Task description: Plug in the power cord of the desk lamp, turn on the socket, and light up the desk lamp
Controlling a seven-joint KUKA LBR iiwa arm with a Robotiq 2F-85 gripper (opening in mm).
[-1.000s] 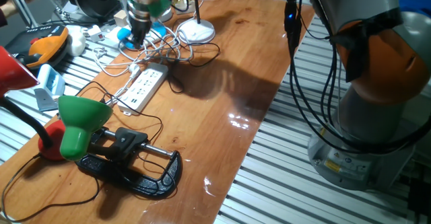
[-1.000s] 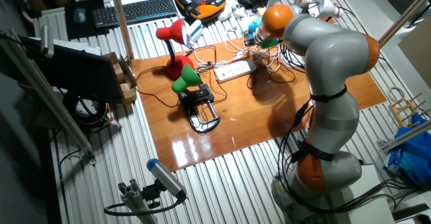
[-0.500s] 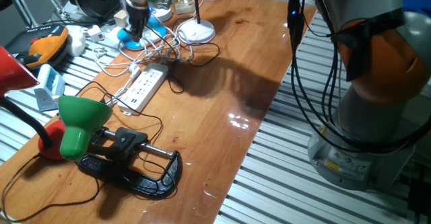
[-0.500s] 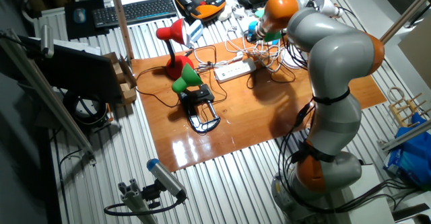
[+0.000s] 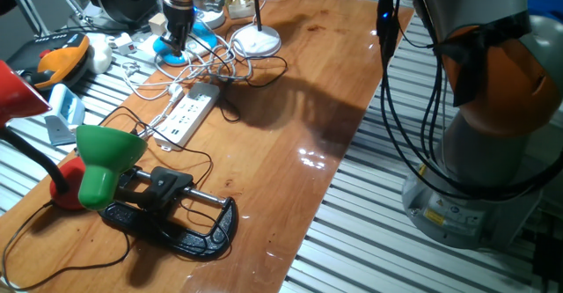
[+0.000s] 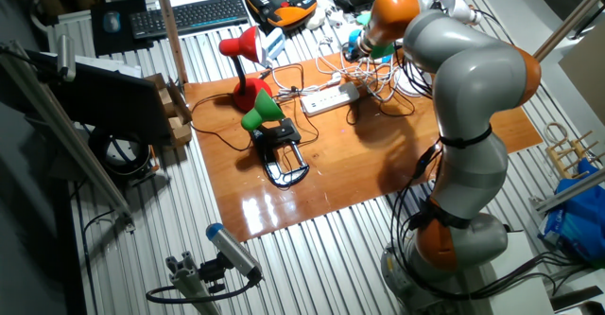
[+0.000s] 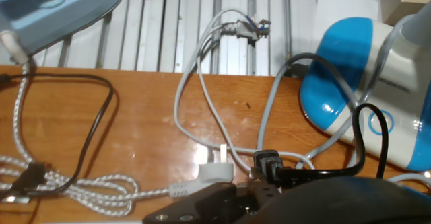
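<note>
Hand view: gripper (image 7: 259, 197) low over the far cable tangle, fingers closed on the black plug (image 7: 267, 165) beside a white plug (image 7: 215, 172); risk: snagging a white cable.

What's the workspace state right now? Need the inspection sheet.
Surface: wooden table, glossy, on a slatted metal bench.
Job's things: socket lies flat, nothing plugged into its outlets; desk lamp at the far edge; power cord looped beside it, black plug in the claw.
Clutter: green clamp lamp, red lamp, blue-and-white base.
Claw: claw over the cable tangle; shut on the black plug.
Cables: white cables and a braided cord tangled by the plug.
Surroundings: keyboard, orange pendant.
</note>
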